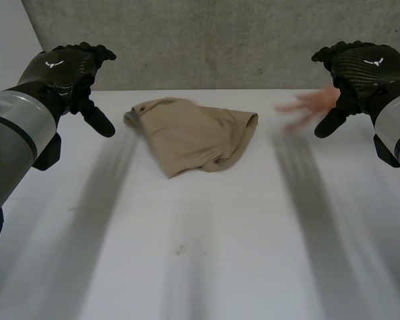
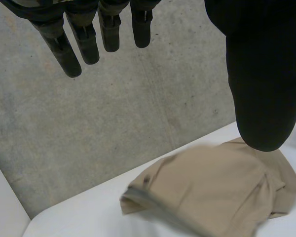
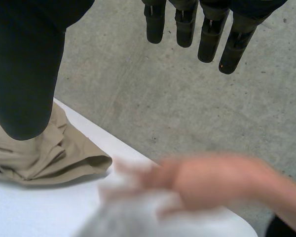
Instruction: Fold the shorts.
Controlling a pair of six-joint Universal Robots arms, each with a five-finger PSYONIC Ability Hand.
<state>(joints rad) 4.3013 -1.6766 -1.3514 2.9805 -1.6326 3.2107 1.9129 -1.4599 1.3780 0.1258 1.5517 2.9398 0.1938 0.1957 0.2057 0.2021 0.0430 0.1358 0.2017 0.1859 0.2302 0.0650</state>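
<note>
1. Plainly, in the head view we are judging the fold as not yet begun. The tan shorts (image 1: 190, 137) are lying in a loose, rumpled heap toward the far side of the white bench (image 1: 207, 253), with uneven edges and no clean crease. They are sitting between our left hand (image 1: 70, 73) and our right hand (image 1: 360, 70), apart from both. Both hands are hovering above the bench and grasping nothing. A person's hand (image 1: 310, 107), blurred, is reaching over the bench between the shorts and our right hand.
2. Looking along the left wrist view, we are holding the left hand released, with fingers (image 2: 89, 39) straight and the thumb spread wide. The shorts (image 2: 212, 182) are lying beyond the thumb tip, wrinkled, with one thick seamed edge turned up.
3. Looking along the right wrist view, we are keeping the right hand released too, with fingers (image 3: 207, 34) straight and empty. The bunched end of the shorts (image 3: 44, 158) is lying past the thumb. The person's hand (image 3: 212, 180) is passing beneath our fingertips, just beside the cloth. Flattening and all the folds are, we think, remaining to do.
</note>
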